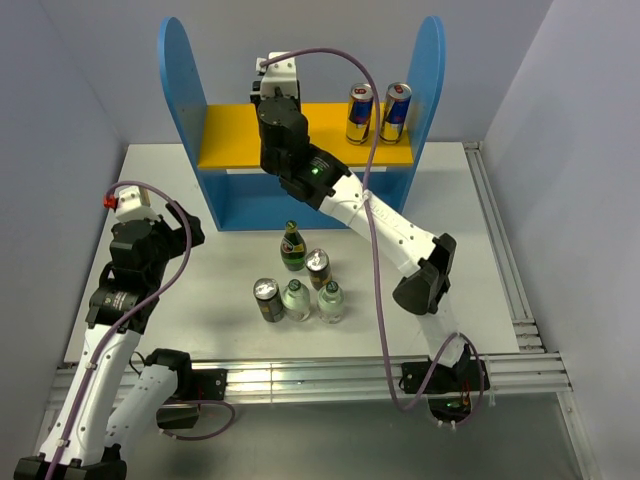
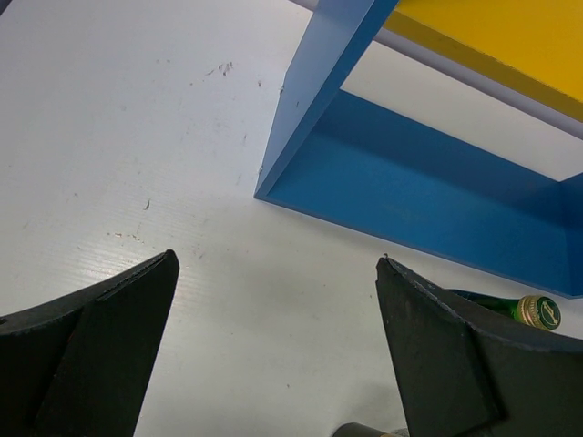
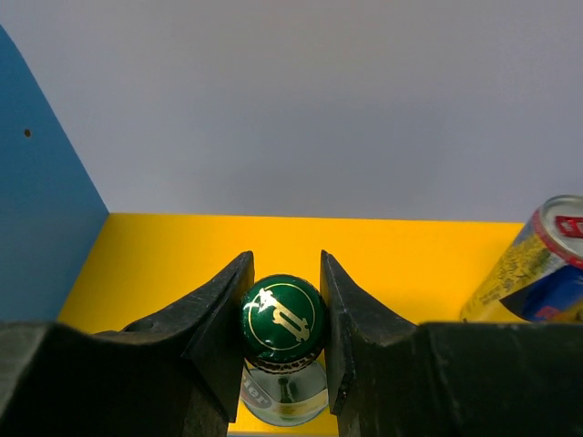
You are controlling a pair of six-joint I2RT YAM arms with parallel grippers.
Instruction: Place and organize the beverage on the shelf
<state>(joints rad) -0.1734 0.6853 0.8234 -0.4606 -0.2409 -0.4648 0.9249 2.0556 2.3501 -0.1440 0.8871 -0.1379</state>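
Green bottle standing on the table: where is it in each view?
Top: bottle at centre, in front of the shelf.
Left wrist: lower right edge, only cap and neck showing.
Right wrist: not in view; the right pincer grips a second bottle.
Shared landmark: yellow board.

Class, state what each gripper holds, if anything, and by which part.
Right gripper grips a green bottle by its capped neck; left gripper holds nothing.
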